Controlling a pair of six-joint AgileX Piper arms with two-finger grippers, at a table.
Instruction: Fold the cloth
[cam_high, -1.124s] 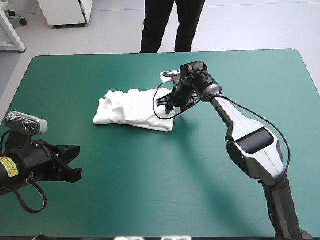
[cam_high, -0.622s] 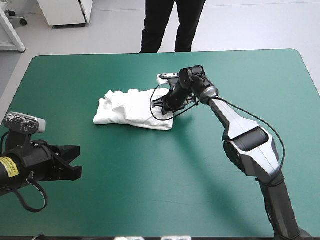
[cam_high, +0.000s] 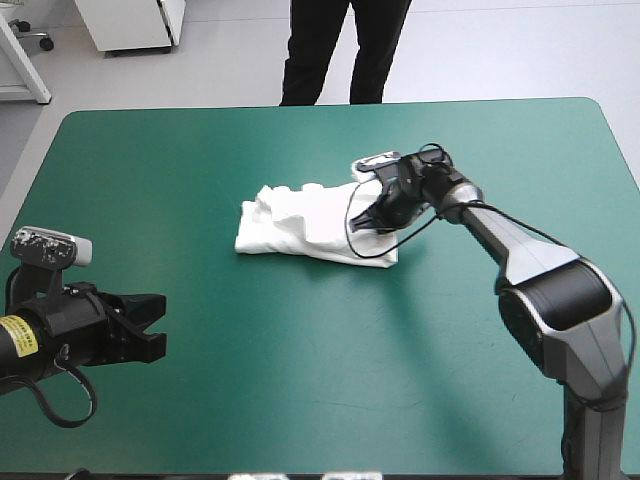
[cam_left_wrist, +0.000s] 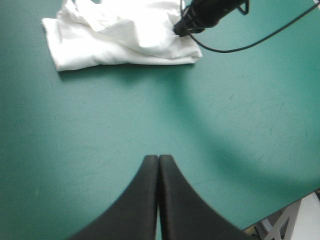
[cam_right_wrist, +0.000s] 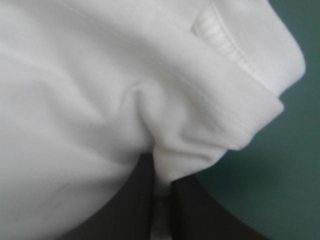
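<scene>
Lying as a folded white bundle near the middle of the teal-green cover (cam_high: 300, 380), slightly toward its far edge, the T-shirt (cam_high: 300, 222) has its right end pinched by the right gripper (cam_high: 368, 218), with a fold squeezed between the black fingers. The left gripper (cam_left_wrist: 158, 159) hangs over the near-left corner, well apart, fingers pressed together.

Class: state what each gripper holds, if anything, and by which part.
The right gripper pinches the T-shirt by a fold at its end toward the table's right edge. The left gripper, shut, holds nothing.
</scene>
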